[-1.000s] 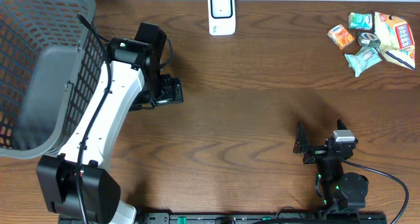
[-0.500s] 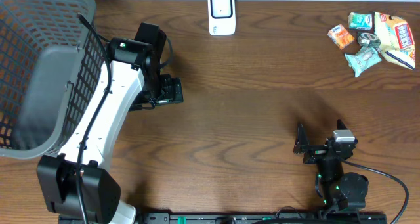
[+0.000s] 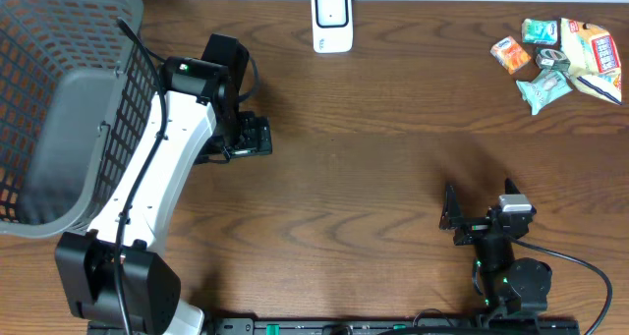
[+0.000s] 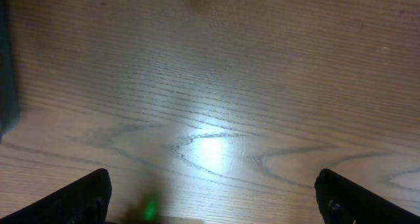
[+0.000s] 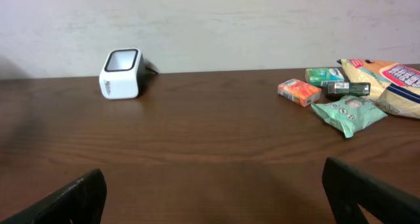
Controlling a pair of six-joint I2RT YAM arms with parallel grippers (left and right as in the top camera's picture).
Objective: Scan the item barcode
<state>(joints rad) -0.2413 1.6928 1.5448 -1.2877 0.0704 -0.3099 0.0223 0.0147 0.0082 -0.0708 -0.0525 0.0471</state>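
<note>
The items lie in a small pile at the table's far right corner: an orange packet [image 3: 510, 54] [image 5: 298, 91], a teal pouch [image 3: 543, 89] [image 5: 348, 112], a green packet [image 3: 539, 30] and a yellow snack bag [image 3: 593, 60] [image 5: 387, 79]. The white barcode scanner [image 3: 332, 19] [image 5: 121, 73] stands at the back centre. My left gripper [image 3: 251, 137] [image 4: 213, 201] hangs open over bare wood left of centre, with nothing between its fingers. Near the front right, my right gripper [image 3: 472, 222] [image 5: 216, 198] is open and empty, facing the scanner and the items from afar.
A large grey mesh basket [image 3: 59, 99] fills the left end of the table, beside the left arm. A white wall runs behind the table's far edge. Bare wood lies between the two grippers and the scanner.
</note>
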